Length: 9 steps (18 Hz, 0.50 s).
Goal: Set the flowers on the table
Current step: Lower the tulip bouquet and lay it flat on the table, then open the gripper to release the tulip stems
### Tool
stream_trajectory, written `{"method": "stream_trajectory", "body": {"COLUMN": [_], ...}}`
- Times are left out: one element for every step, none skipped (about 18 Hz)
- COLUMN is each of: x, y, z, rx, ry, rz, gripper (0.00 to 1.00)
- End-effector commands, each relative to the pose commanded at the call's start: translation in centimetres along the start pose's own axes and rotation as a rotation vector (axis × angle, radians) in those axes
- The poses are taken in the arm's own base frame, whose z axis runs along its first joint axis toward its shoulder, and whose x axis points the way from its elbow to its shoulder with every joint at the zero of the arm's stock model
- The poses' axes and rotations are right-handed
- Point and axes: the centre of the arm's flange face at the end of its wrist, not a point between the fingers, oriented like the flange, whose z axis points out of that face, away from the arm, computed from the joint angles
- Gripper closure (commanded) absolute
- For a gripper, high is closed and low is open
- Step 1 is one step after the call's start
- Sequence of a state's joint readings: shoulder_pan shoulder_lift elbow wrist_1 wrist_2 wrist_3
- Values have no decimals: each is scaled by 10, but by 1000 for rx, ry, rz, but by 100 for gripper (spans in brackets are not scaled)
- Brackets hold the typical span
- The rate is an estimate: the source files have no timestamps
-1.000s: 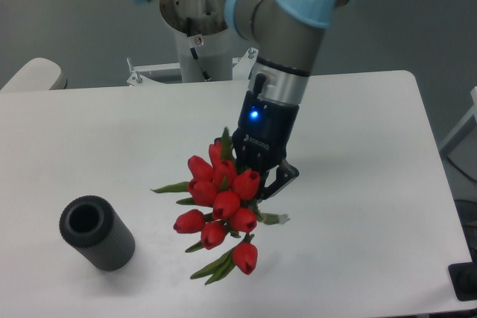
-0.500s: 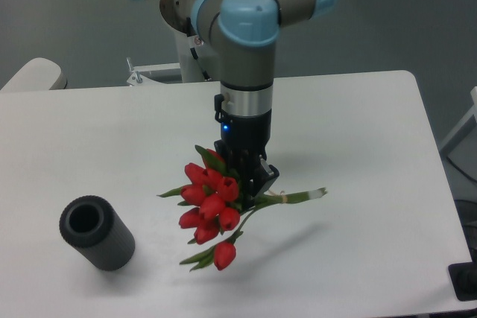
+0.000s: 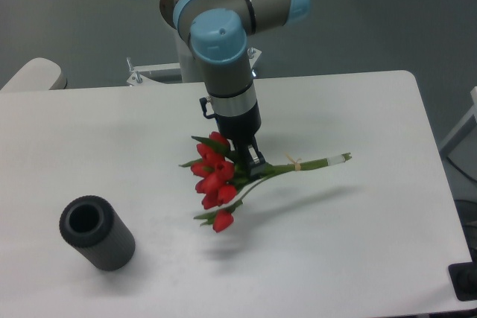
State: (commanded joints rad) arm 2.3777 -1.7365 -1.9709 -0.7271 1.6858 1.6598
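While the gripper [image 3: 252, 163] stays clamped on the stems just behind the blooms, the flowers [image 3: 216, 178] hang above the middle of the table [image 3: 358, 109], their shadow cast below. Their long axis runs nearly level, red buds pointing lower left, white-tipped stem ends pointing right. A dark ribbed cylinder [image 3: 97, 233] lies well apart at lower left.

The end effector [image 3: 252, 163] grips the flowers [image 3: 223, 176] above the table [image 3: 358, 109].

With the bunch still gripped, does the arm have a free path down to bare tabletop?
Probably yes. The gripper holds the flowers above bare table; their shadow lies on open surface, and the dark cylinder stands well off to the side.
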Motion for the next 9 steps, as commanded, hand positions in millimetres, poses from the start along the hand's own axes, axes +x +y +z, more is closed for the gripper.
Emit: {"method": "stream_trajectory", "body": {"x": [10, 16, 21, 28, 32, 33, 35, 39, 42], "y": [-2, -3, -4, -8, -14, -16, -22, -25, -26], "z": [9, 15, 22, 29, 34, 36, 42, 48, 53], "rx": [-6, -17, -24, -24, -19, -20, -17, -16, -17], "ry": [26, 44, 61, 80, 92, 98, 110, 125, 137], "rz": [5, 8, 12, 21, 33, 37, 48, 53, 56], "gripper": [72, 72, 72, 72, 72, 72, 72, 72, 71]}}
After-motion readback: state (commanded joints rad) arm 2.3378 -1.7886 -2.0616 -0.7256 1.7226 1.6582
